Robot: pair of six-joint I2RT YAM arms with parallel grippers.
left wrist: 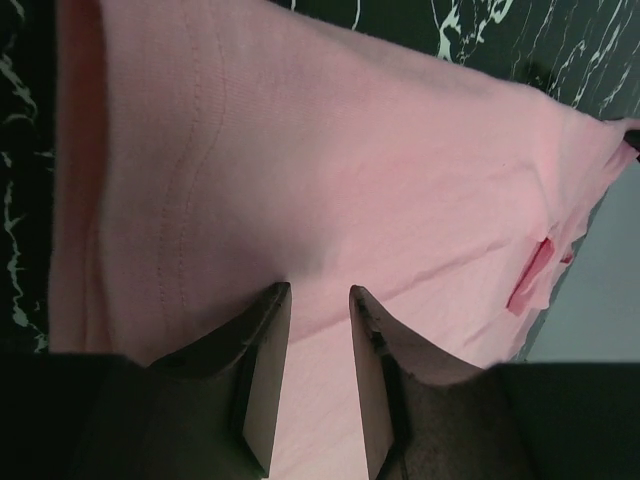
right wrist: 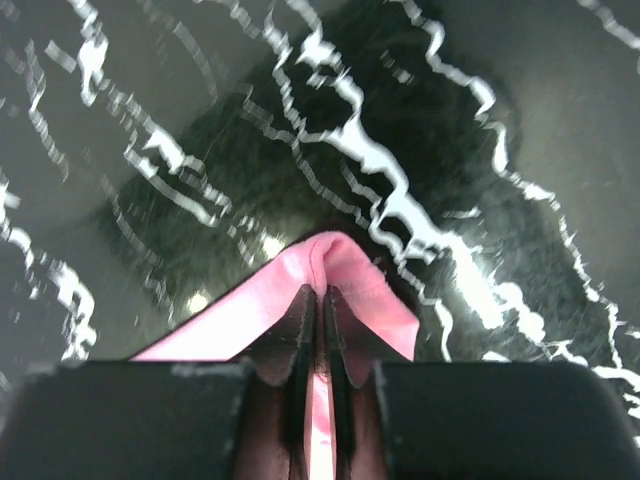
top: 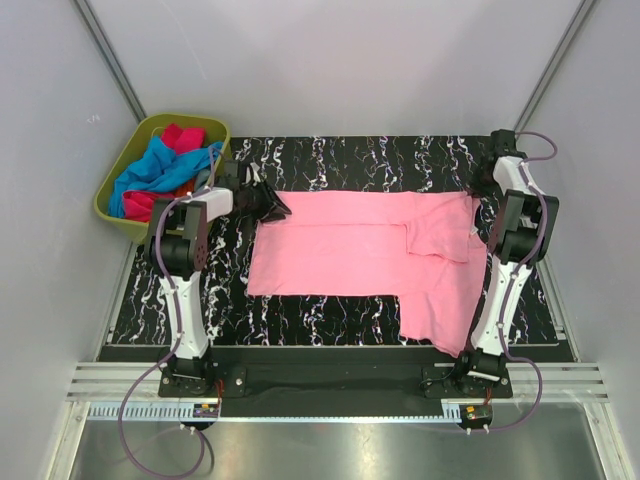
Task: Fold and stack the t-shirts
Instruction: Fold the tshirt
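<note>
A light pink t-shirt (top: 350, 250) lies spread on the black marbled table, partly folded, with a sleeve hanging toward the front right. My left gripper (top: 275, 205) is open and empty, its tips just over the shirt's far left corner; in the left wrist view the left gripper (left wrist: 318, 295) hovers over the pink cloth (left wrist: 330, 160). My right gripper (top: 478, 192) is at the shirt's far right corner. In the right wrist view the right gripper (right wrist: 320, 292) is shut on a pinched fold of the pink shirt (right wrist: 345, 270).
An olive-green bin (top: 118, 180) at the far left holds blue (top: 160, 168) and magenta (top: 182, 135) shirts. Grey walls stand close on both sides. The table's front edge (top: 340, 345) runs just ahead of the arm bases.
</note>
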